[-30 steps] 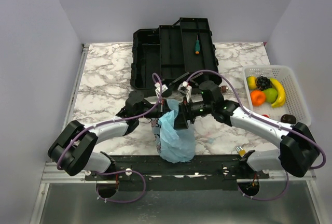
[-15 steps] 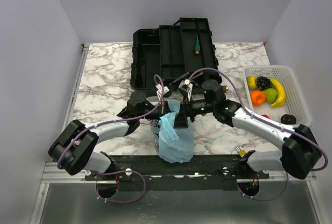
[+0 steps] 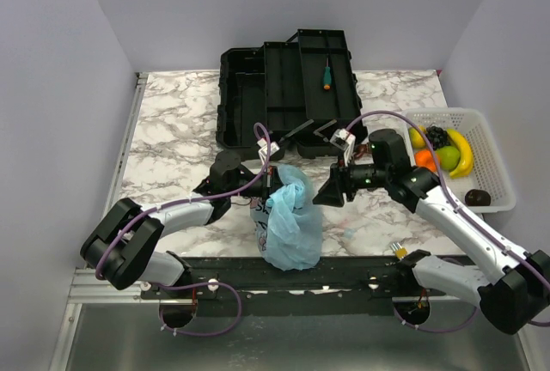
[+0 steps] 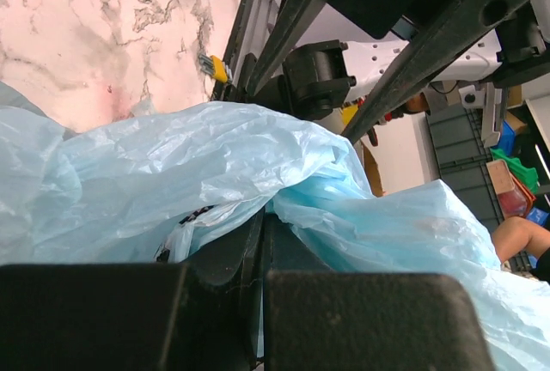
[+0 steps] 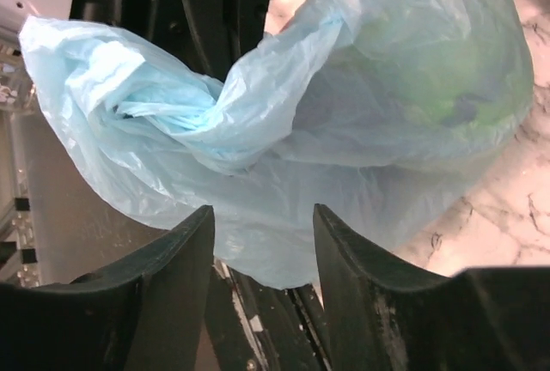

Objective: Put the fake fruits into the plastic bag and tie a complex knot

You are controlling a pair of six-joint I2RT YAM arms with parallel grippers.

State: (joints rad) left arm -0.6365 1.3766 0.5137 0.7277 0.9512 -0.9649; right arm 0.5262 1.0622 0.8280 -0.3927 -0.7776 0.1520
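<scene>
Marble table holds one plastic bag, one basket, one toolbox.

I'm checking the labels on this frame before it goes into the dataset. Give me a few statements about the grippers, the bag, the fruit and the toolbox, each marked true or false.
1. The left gripper is shut on the plastic bag. True.
2. The right gripper is also clamped on the bag. False: its fingers are open, with no plastic pinched between them.
3. All the fake fruits are inside the bag. False: several lie in the white basket on the right.
4. A screwdriver lies in the open black toolbox. True.
5. In the right wrist view, a green fruit shows through the bag's plastic. True.
</scene>
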